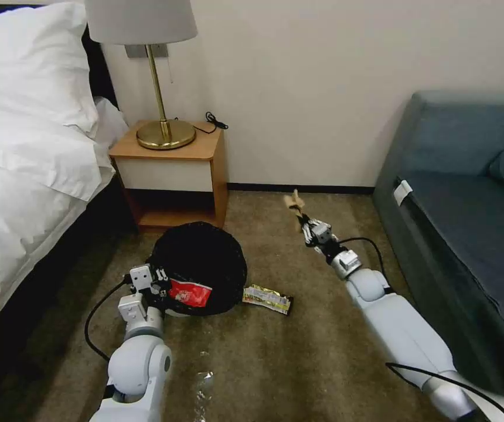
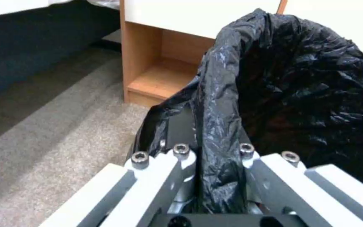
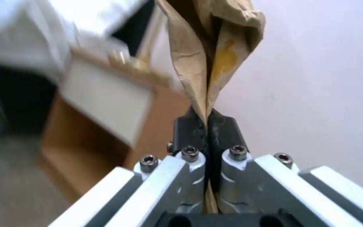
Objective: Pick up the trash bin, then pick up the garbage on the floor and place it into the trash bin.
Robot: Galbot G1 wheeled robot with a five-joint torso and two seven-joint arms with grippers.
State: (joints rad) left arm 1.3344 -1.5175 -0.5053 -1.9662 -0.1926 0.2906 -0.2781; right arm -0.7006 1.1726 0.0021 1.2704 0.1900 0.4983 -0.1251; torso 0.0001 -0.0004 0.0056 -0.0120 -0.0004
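Head view has the left gripper [image 1: 161, 285] clamped on the trash bin [image 1: 202, 266] rim beside the nightstand [image 1: 173, 167], while the right gripper [image 1: 303, 220] pinches the crumpled brown paper bag [image 1: 293, 202] aloft, so the carry is underway and should next swing over the bin's mouth.

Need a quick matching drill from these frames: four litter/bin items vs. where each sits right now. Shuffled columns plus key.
1. crumpled brown paper bag
2. red wrapper
3. silvery-yellow wrapper
4. white bin's black bag liner

A. pinched in the left gripper
B. on the carpet beside the bin
C. inside the bin
D. held up in the right gripper

Pairs: 1-D, 2-C, 3-B, 4-A
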